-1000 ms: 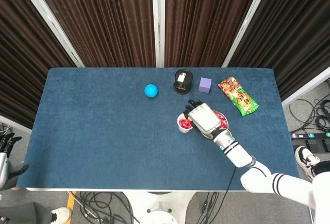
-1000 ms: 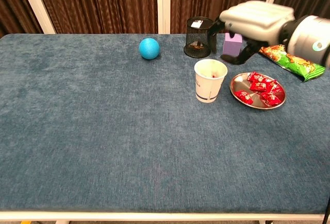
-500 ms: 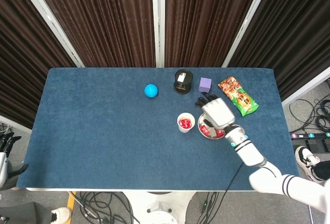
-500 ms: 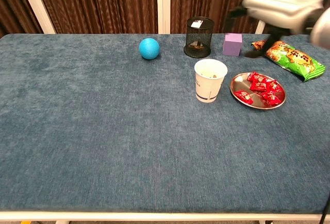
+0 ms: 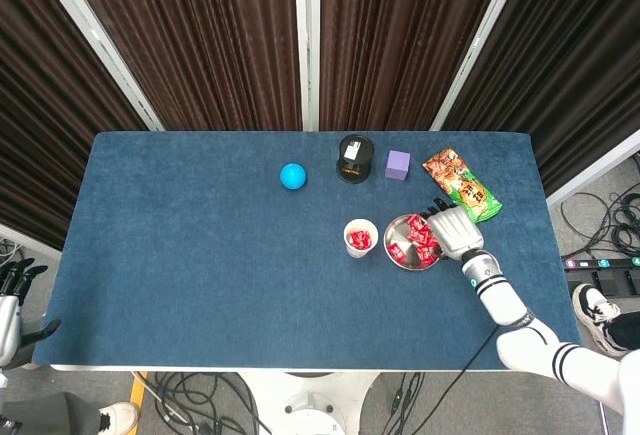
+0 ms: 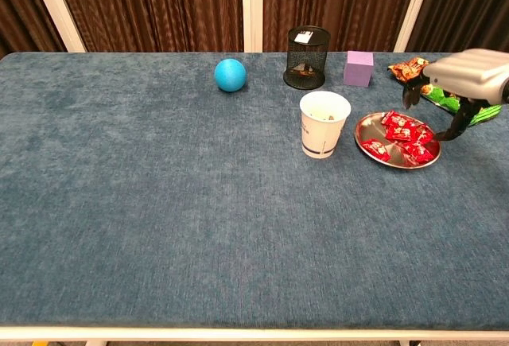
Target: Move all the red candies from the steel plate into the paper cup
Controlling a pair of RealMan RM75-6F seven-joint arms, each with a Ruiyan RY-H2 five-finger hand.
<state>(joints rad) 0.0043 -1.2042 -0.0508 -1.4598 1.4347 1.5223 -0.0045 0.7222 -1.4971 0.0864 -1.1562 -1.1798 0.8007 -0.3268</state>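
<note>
The white paper cup [image 5: 360, 237] [image 6: 324, 124] stands right of the table's middle, with red candies showing inside it in the head view. Just to its right lies the steel plate [image 5: 396, 227] [image 6: 367, 130], holding several red candies [image 5: 418, 239] [image 6: 406, 134]. My right hand [image 5: 452, 227] [image 6: 461, 83] hovers at the plate's right rim, its dark fingers [image 6: 457, 126] spread and pointing down with nothing in them. My left hand [image 5: 12, 300] hangs off the table's near left corner, fingers apart, seen only in the head view.
Along the back stand a blue ball [image 5: 292, 176] [image 6: 231, 75], a black mesh pen cup [image 5: 354, 158] [image 6: 308, 58] and a purple cube [image 5: 398, 165] [image 6: 359, 68]. A green and orange snack bag [image 5: 460, 187] [image 6: 409, 68] lies behind my right hand.
My right hand has swung from above the paper cup rightward across the plate and come down at the plate's right rim. Cup and plate have not moved.
</note>
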